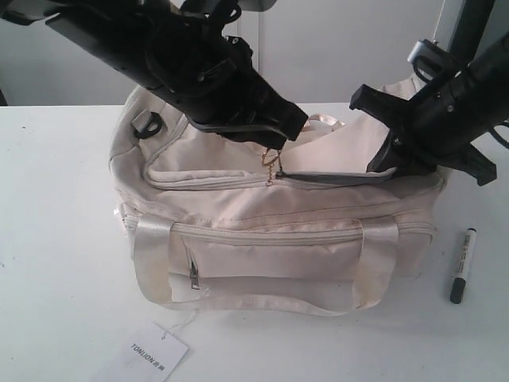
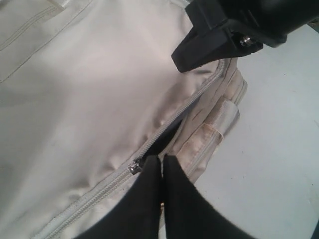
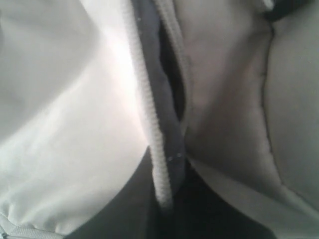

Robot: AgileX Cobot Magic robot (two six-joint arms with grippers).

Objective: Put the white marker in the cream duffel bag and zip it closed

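The cream duffel bag lies on the white table, its top zipper partly open toward the right end. My left gripper hangs over the bag's middle beside the zipper slider. It is shut on the gold chain pull. My right gripper is at the right end of the opening, shut on the zipper edge of the bag. The white marker lies on the table to the right of the bag, outside it, dark cap toward the front.
A white paper tag on a string lies in front of the bag near the table's front edge. A black D-ring sits at the bag's left end. Satin handle straps drape down the front. The right arm's black body shows over the bag's end.
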